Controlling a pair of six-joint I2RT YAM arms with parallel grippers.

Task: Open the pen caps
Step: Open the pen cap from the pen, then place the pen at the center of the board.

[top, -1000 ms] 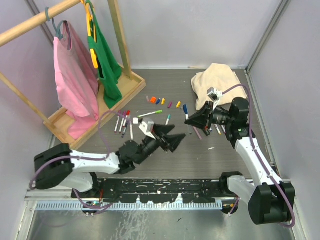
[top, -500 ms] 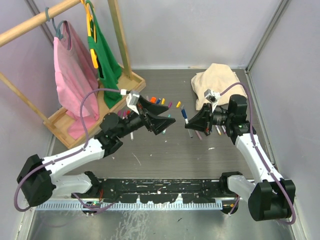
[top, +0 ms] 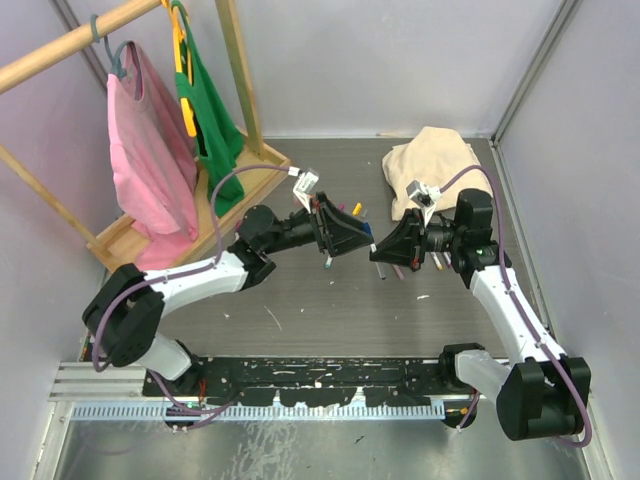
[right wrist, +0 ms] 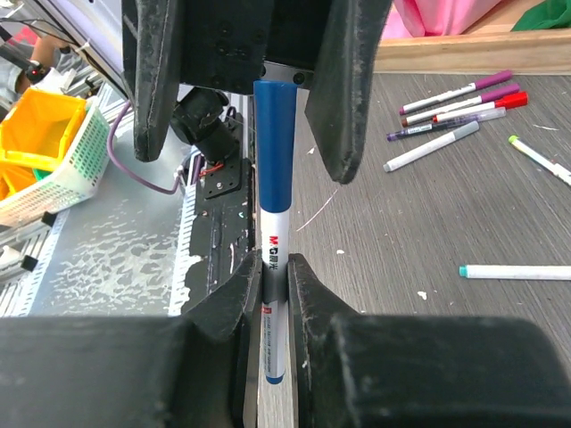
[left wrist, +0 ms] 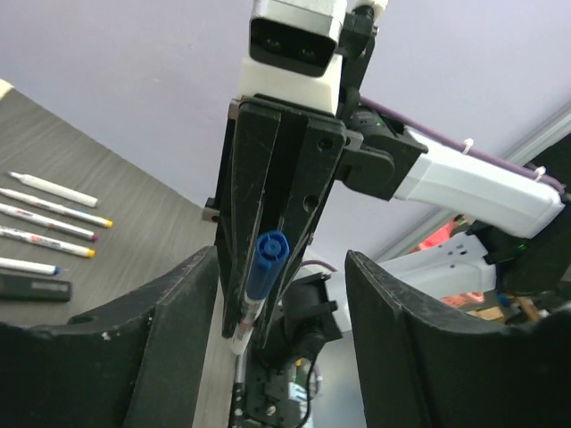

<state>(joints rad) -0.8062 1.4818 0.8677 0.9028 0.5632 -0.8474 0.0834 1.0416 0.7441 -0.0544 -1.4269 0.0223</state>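
Right wrist view is showing the step in hand: getting one cap off. The right gripper (right wrist: 272,278) is squeezing shut on a thin white marker (right wrist: 272,254), low in the middle of the frame. The marker's long blue plastic cap (right wrist: 275,143) is pointing straight up the middle of the frame. It is sitting right between the two black fingers (right wrist: 147,80) of the left gripper (right wrist: 250,134). That gripper is standing open, with a gap showing on each side of the cap, so it is not pinching anything yet.

I think the next move is calling for the left gripper to close on the blue part only, not on the white part. Then the two arms should be pulling straight apart along the marker. A crooked grab could let the cap slip or bend the marker sideways.

More capped markers (right wrist: 464,100), purple and red, are lying on the grey table (right wrist: 446,223) in the upper right, so more caps are waiting.

A yellow plastic bin (right wrist: 31,134) and a white mesh basket (right wrist: 62,192) are sitting at the left edge, off the table. I cannot tell what is in them.
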